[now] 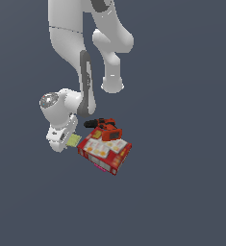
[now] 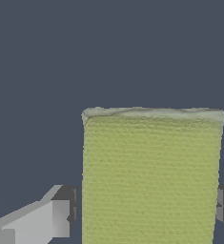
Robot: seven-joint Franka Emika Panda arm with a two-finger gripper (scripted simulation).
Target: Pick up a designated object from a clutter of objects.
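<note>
Exterior view: the white Panda arm reaches down to a dark grey-blue floor, its gripper lowered at the exterior view's left of the clutter. The yellow-green pad lies flat on the floor, partly hidden by the gripper and just beside the left corner of the red printed box. The orange-and-black power drill rests on the far part of the box's top face. A tiny pink piece shows at the box's lower edge, too small to tell whether it touches. From this view the spacing of the jaws cannot be told. Wrist view: the pad fills much of the picture, its woven texture plain and one paler edge turned away from the camera. Two grey fingers flank it, one at each side, each with its dark inner pad at the pad's side edge. The jaws thus stand as wide as the pad; whether they press it cannot be told for certain.
</note>
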